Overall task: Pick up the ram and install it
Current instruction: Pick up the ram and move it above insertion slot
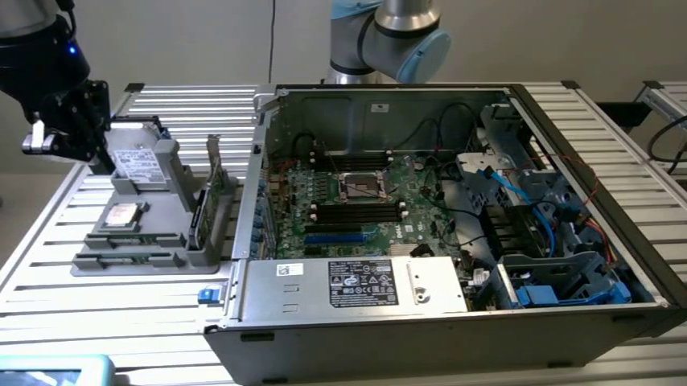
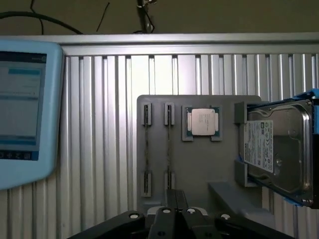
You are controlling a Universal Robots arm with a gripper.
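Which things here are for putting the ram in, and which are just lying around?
For the job:
- ram stick
- gripper, shut and holding nothing
- grey holder
- motherboard slots

Just lying about:
- processor chip
- hard drive
- green card
- blue-edged screen

Hand [image 2: 177,199] has open air over the holder [image 1: 161,229]; in the exterior view, card [image 1: 218,193] and case [image 1: 322,322] crowd its three o'clock, hard drive [image 1: 134,165] too.
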